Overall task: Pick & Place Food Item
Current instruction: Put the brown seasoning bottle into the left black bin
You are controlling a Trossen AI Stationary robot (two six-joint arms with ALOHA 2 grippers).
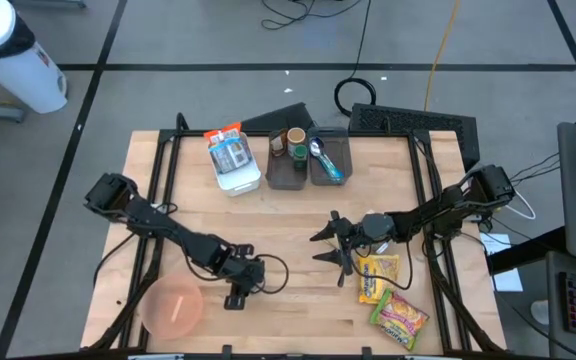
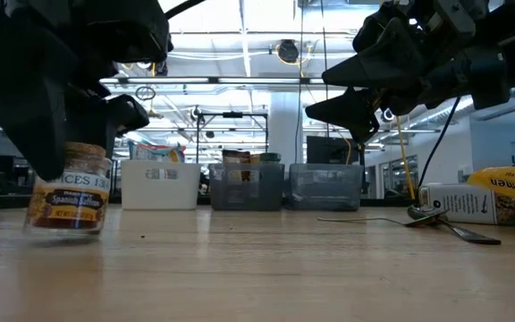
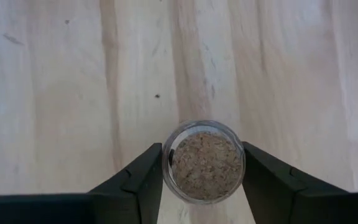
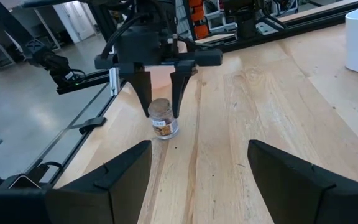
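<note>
Straddling a small spice jar (image 3: 205, 160) near the front edge of the wooden table (image 1: 298, 215), the left gripper (image 1: 238, 291) has one dark finger (image 3: 143, 180) on each side of the glass, right against it. The fingers clamp the jar. The jar is held tilted just off the wood, its cork-coloured top facing up, its orange label legible in the low view. Just beside it, toward the table's front left corner, lies a pink bowl (image 1: 172, 307). Farther in, the right gripper (image 1: 330, 248) hangs above the middle of the table with its jaws spread wide and nothing between them. A yellow ramen packet and a pink-and-green packet lie just beside it, toward the front right. At the far edge sit a white bin (image 1: 235, 166) and two grey bins (image 1: 310, 160) holding small items.
</note>
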